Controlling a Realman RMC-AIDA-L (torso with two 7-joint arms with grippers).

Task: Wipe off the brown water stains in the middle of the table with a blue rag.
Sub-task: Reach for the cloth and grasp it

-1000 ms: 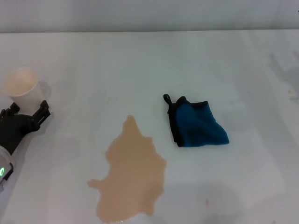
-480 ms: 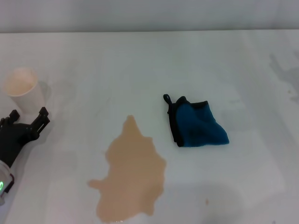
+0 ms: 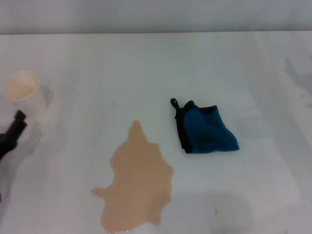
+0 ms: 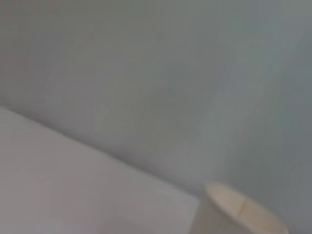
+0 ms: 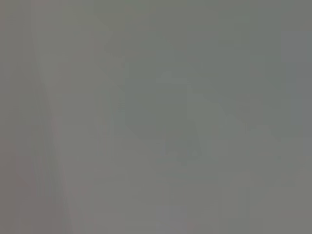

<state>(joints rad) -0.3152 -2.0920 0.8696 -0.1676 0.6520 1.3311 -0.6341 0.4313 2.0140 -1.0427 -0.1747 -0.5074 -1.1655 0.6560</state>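
Pulling back: in the head view our left gripper (image 3: pixel 13 127) has slid off toward 8 o'clock, only one dark tip showing beside the cup (image 3: pixel 23 93), so we can't tell its opening. Rag (image 3: pixel 207 129) and stain (image 3: pixel 139 183) on the table (image 3: pixel 146 63) unchanged vs. 1 s ago; wiping not begun. Left wrist view: cup rim (image 4: pixel 243 207) only. Right wrist view: nothing readable, right gripper unseen.
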